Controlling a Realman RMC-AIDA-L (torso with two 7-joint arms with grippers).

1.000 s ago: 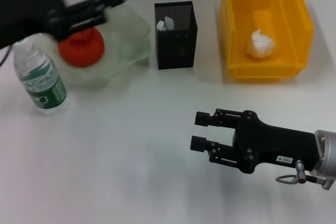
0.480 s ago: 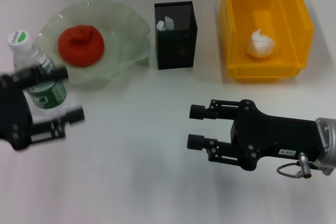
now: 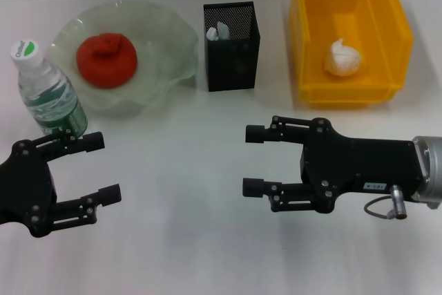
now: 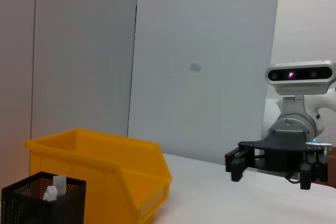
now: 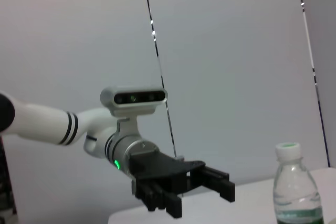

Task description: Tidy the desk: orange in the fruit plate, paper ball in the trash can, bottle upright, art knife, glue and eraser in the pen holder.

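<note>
The orange lies in the pale-green fruit plate at the back left. The bottle stands upright left of the plate; it also shows in the right wrist view. The paper ball lies in the yellow trash can. The black mesh pen holder holds a few pale items; the eraser cannot be told apart. My left gripper is open and empty, low over the desk in front of the bottle. My right gripper is open and empty at mid-desk.
The left wrist view shows the trash can, the pen holder and my right gripper across the desk. The right wrist view shows my left gripper near the bottle. A grey wall stands behind the desk.
My left arm swung away from the fruit plate and came down to the front left, in front of the bottle. My right gripper shifted slightly left.
</note>
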